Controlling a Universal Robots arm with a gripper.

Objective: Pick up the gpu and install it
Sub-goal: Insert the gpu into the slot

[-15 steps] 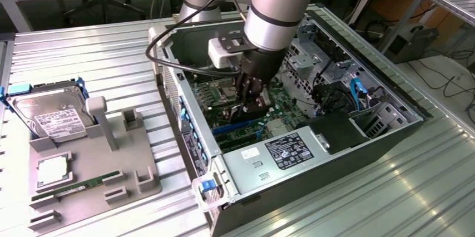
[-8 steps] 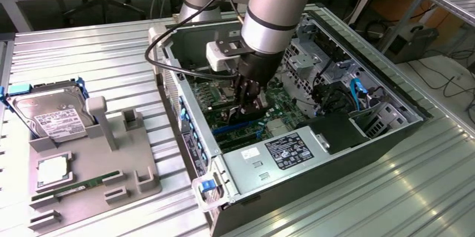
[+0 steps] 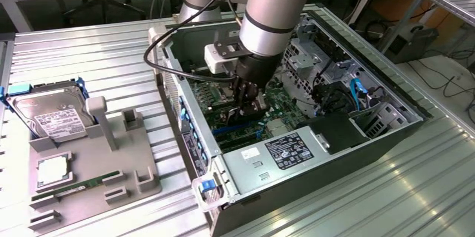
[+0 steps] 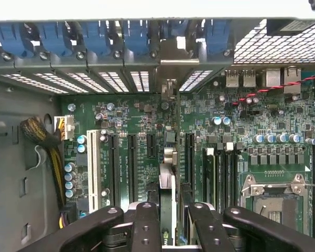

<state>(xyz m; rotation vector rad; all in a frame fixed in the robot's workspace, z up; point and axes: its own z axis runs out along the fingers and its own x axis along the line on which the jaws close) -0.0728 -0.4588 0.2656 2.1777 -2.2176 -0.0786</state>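
Note:
My gripper point(image 3: 248, 108) reaches down into the open computer case point(image 3: 386, 137), just over the green motherboard point(image 3: 278, 103). In the wrist view the gripper point(image 4: 169, 223) is shut on the gpu point(image 4: 168, 178). The card appears edge-on as a thin dark strip between the black fingers point(image 4: 145, 223). It stands upright along an expansion slot, between the black slots on either side. Its silvery end bracket point(image 4: 171, 55) lies against the rear slot openings of the case. Whether the card's lower edge is pressed into the slot is hidden.
A grey fixture point(image 3: 111, 159) at the exterior view's left carries a hard drive point(image 3: 52, 115), a green memory stick point(image 3: 78, 184) and a silvery chip point(image 3: 53, 170). Inside the case are the power supply point(image 3: 286, 151), drive cages, cables, blue bracket latches point(image 4: 94, 37) and the processor socket point(image 4: 275, 194).

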